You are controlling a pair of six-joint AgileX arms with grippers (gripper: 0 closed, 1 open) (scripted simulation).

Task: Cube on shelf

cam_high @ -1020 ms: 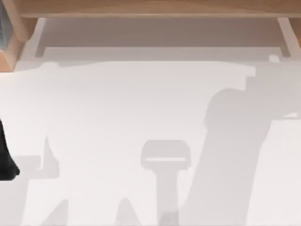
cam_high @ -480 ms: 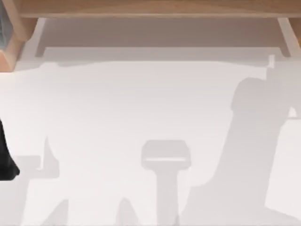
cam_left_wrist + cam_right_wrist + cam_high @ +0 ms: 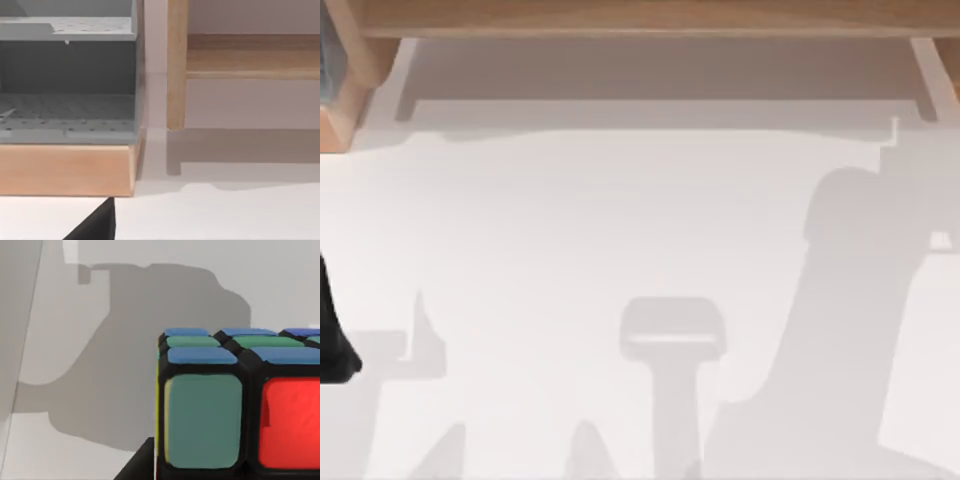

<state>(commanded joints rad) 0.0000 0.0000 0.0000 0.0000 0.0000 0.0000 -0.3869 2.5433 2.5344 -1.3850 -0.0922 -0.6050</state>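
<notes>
Cube up close at my right wrist, no writing on it.

The cube (image 3: 235,405) fills my right wrist view above the white bench (image 3: 570,230); I cannot tell either claw's state. The shelf (image 3: 640,18) spans the far edge; my left arm sits at the bench's left edge.

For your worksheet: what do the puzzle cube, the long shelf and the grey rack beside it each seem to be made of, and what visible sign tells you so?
The cube: probably plastic, a black body with smooth, matte coloured stickers in green, red and blue.
The shelf: looks like light-brown wood with a matte finish and an even tan tone; its supports look like the same wood.
The grey rack: possibly metal or plastic, with dotted, perforated-looking panels, on a wooden-looking base.
</notes>
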